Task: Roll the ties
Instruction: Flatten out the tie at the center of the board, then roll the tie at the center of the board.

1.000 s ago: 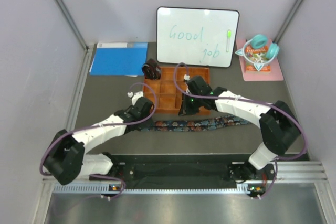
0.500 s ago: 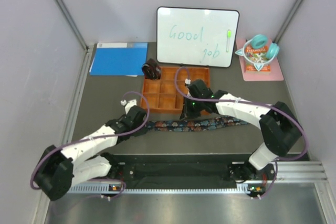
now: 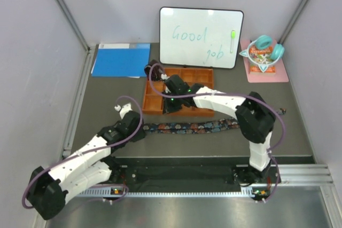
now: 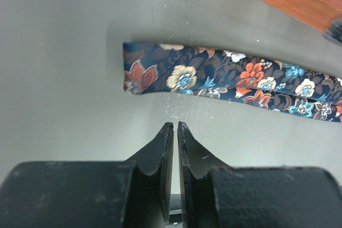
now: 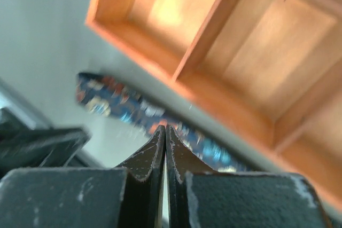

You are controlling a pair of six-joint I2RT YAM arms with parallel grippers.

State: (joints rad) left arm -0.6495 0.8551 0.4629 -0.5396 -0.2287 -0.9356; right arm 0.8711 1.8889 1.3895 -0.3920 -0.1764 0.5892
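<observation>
The left arm is stretched low from its base at the near-left, slanting toward the middle of the table. The left gripper is held just short of the near end of the navy floral tie, apart from it. Its jaws are drawn nearly together, with only a thin slit between them, and nothing is gripped.

The floral tie is laid out flat as a long strip across the grey table, just in front of the orange compartment tray.

The right arm is bent at the elbow, and its forearm is reached leftward across the tray. The right gripper is poised over the tray's near-left corner, with its jaws pressed fully together and empty.

The dark maroon tie is seen as a coil at the tray's far-left corner.
</observation>
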